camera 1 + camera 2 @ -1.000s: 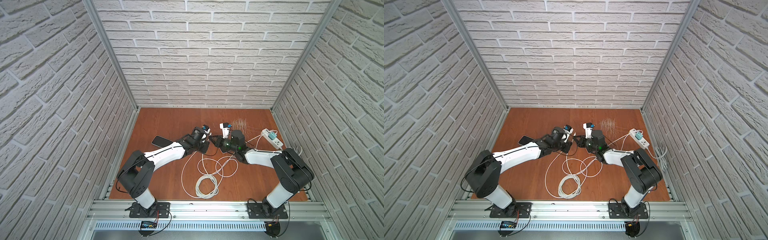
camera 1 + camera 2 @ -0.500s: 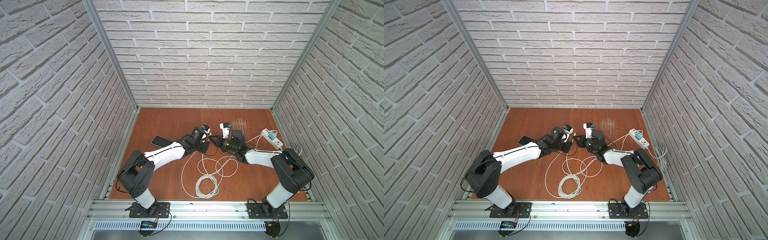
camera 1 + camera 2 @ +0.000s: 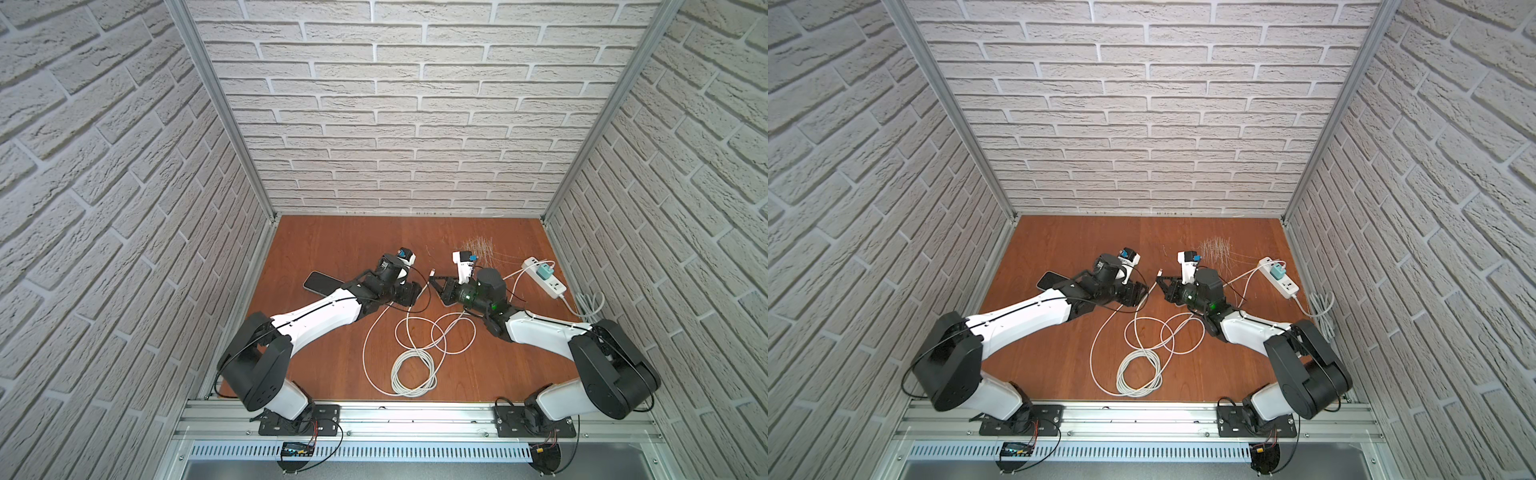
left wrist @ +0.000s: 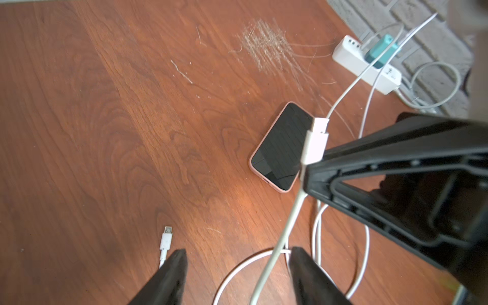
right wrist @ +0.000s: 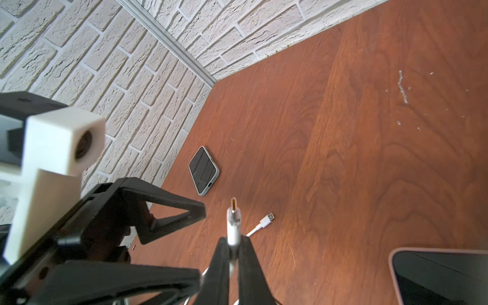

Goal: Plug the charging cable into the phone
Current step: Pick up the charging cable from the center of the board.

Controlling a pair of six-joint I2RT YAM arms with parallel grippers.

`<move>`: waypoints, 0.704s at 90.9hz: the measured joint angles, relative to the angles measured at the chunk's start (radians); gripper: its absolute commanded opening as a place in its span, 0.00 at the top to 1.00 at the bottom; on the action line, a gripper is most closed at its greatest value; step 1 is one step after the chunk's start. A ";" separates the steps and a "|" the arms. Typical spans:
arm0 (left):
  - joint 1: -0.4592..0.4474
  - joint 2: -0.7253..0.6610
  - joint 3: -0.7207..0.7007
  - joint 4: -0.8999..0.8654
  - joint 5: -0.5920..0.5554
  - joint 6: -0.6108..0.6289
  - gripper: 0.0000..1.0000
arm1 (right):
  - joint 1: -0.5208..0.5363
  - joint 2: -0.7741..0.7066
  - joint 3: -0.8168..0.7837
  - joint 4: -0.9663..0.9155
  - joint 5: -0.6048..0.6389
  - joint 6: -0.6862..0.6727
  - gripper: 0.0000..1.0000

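Our right pincer (image 5: 233, 241) is clamped tight on the charging cable (image 5: 233, 227) just behind its plug, raised off the worktop (image 5: 369, 158). Our left pincer (image 4: 237, 253) stands wide apart, gripping nothing, with the cable running loose between its fingers (image 4: 171, 280). The pink-cased phone (image 4: 280, 148) lies flat nearby.

**Phones Half Seen, Plug Too Small**

In a top view the left arm (image 3: 316, 320) covers one end of the dark phone (image 3: 322, 282). The right wrist picture's edge cuts off most of the pink-cased phone (image 5: 443, 277). In a top view the cable plug (image 3: 432, 273) is too small to tell its type.
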 measured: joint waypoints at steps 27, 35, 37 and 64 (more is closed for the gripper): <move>0.132 0.006 0.068 -0.051 0.041 -0.046 0.26 | -0.001 -0.172 -0.120 -0.111 0.170 0.047 0.97; 0.125 0.144 0.205 -0.096 0.061 -0.013 0.24 | -0.001 -0.236 -0.158 -0.148 0.232 0.069 0.97; 0.122 0.177 0.238 -0.107 0.066 -0.003 0.23 | -0.001 -0.256 -0.170 -0.158 0.249 0.074 0.97; 0.023 0.587 0.649 -0.307 0.155 0.231 0.13 | -0.001 -0.472 -0.284 -0.261 0.394 0.143 0.97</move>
